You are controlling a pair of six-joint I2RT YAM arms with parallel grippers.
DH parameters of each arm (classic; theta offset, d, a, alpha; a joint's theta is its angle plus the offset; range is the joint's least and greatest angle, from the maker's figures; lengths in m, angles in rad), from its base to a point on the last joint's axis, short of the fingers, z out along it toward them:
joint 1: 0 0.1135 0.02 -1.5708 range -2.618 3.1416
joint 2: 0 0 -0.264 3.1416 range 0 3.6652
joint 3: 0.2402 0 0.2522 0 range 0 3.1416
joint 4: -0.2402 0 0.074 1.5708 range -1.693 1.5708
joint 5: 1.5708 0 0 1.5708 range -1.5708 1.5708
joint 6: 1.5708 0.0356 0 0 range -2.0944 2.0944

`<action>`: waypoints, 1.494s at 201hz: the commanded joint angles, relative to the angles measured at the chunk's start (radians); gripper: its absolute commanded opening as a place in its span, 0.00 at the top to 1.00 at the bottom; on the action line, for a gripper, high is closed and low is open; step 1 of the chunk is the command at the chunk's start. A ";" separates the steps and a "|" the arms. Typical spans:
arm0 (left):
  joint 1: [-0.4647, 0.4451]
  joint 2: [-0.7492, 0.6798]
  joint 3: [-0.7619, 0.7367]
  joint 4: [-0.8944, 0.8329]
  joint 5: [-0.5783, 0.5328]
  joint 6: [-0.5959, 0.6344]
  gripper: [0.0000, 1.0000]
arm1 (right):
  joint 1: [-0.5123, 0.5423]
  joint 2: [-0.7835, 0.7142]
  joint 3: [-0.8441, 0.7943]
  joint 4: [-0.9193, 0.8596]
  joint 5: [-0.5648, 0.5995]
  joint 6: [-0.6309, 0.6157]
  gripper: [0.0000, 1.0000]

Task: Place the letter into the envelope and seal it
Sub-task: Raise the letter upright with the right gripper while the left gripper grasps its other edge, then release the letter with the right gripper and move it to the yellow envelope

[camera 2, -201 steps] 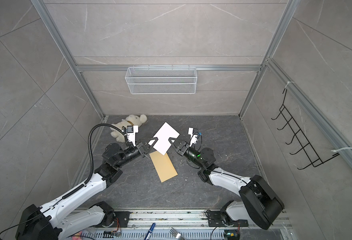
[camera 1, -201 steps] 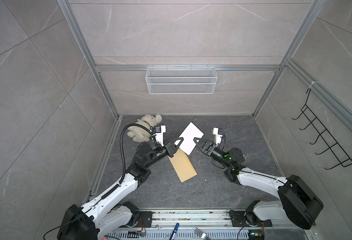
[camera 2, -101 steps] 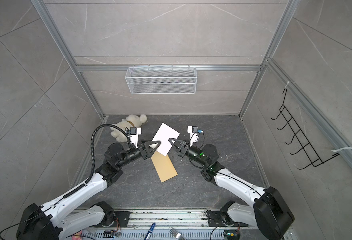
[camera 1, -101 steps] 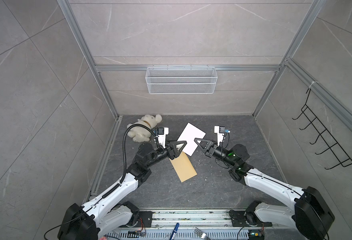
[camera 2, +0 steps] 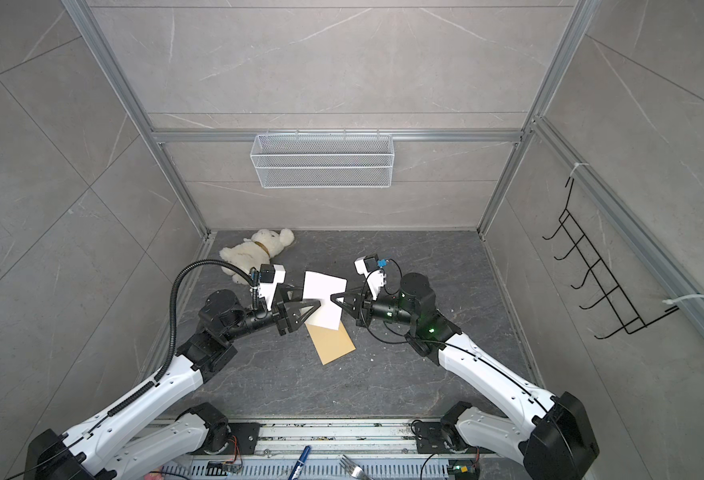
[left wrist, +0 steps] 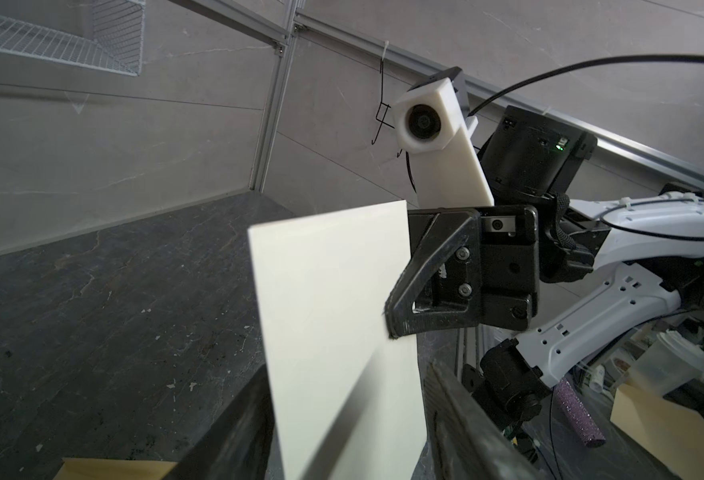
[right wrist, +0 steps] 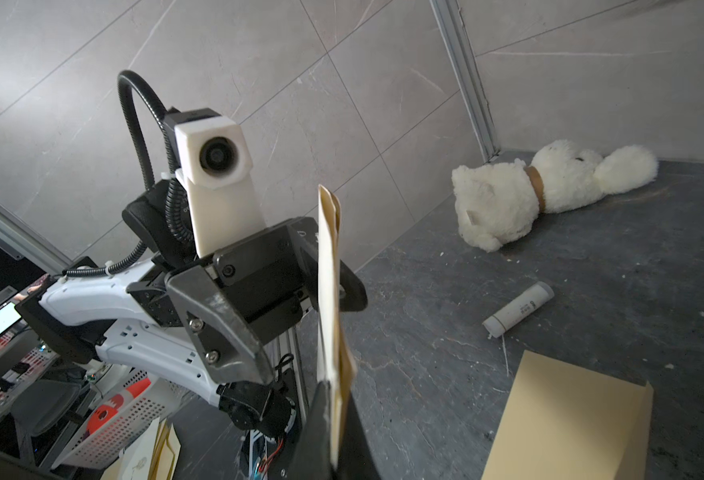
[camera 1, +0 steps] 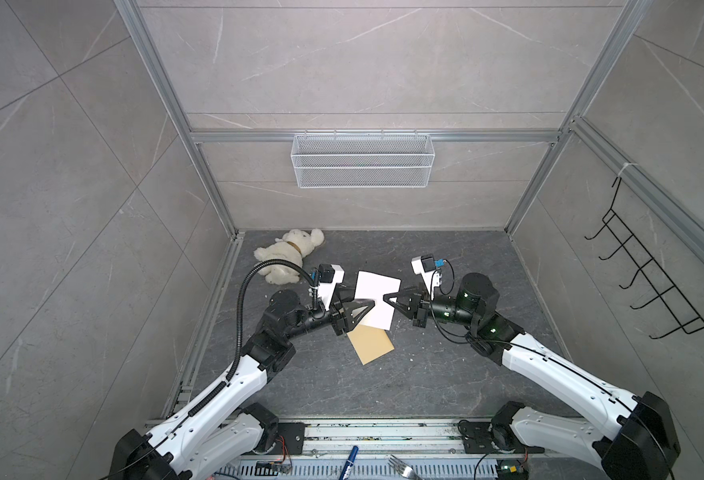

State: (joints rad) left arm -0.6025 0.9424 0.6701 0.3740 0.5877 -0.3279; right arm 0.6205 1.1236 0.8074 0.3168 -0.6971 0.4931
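over table (camera 1: 383,386): letter (camera 1: 377,297) pinched in right gripper (camera 1: 386,297); left gripper (camera 1: 362,297) parted around it.

The letter (camera 1: 377,303) showed a plain white face in both top views, creamier in the left wrist view, and beige-tan edges where the right wrist view caught it edge-on. The envelope (camera 1: 373,345) was flat yellow-tan. The left gripper (camera 1: 369,300) and right gripper (camera 1: 386,299) were matt black, and the arms (camera 1: 225,390) white with black joints. The floor (camera 1: 445,386) was dark grey with pale veining, and the walls (camera 1: 72,208) light grey tile thinly streaked in white. The teddy bear (camera 1: 288,253) was cream-white with a tan collar. The wire basket (camera 1: 362,166) was white mesh, the hook rack (camera 1: 649,286) black, the marker (camera 1: 348,461) blue, and the tube (right wrist: 518,309) off-white with dark print
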 commanded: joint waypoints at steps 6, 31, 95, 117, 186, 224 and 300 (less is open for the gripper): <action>-0.003 0.013 0.028 0.043 0.062 0.032 0.60 | 0.000 0.012 0.042 -0.055 -0.032 -0.051 1.00; -0.003 0.030 0.024 0.043 0.044 0.031 0.87 | 0.001 0.028 0.049 -0.077 0.000 -0.060 0.95; -0.002 -0.016 0.059 -0.159 -0.285 0.030 1.00 | 0.000 -0.006 0.058 -0.241 0.271 -0.142 0.48; -0.003 -0.063 0.068 -0.276 -0.435 0.030 1.00 | 0.001 0.007 0.078 -0.347 0.398 -0.170 0.38; 0.011 -0.106 0.081 -0.521 -0.735 -0.040 1.00 | 0.089 0.247 0.223 -0.539 0.642 -0.245 0.18; 0.095 -0.102 0.085 -0.557 -0.666 -0.073 1.00 | 0.186 0.439 0.376 -0.673 0.819 -0.271 0.17; 0.232 -0.149 0.037 -0.563 -0.528 -0.130 1.00 | 0.266 0.677 0.529 -0.807 0.966 -0.255 0.35</action>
State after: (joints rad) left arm -0.3805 0.8146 0.7238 -0.2031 0.0097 -0.4328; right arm 0.8707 1.7420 1.2888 -0.4160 0.2024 0.2352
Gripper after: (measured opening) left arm 0.046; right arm 0.672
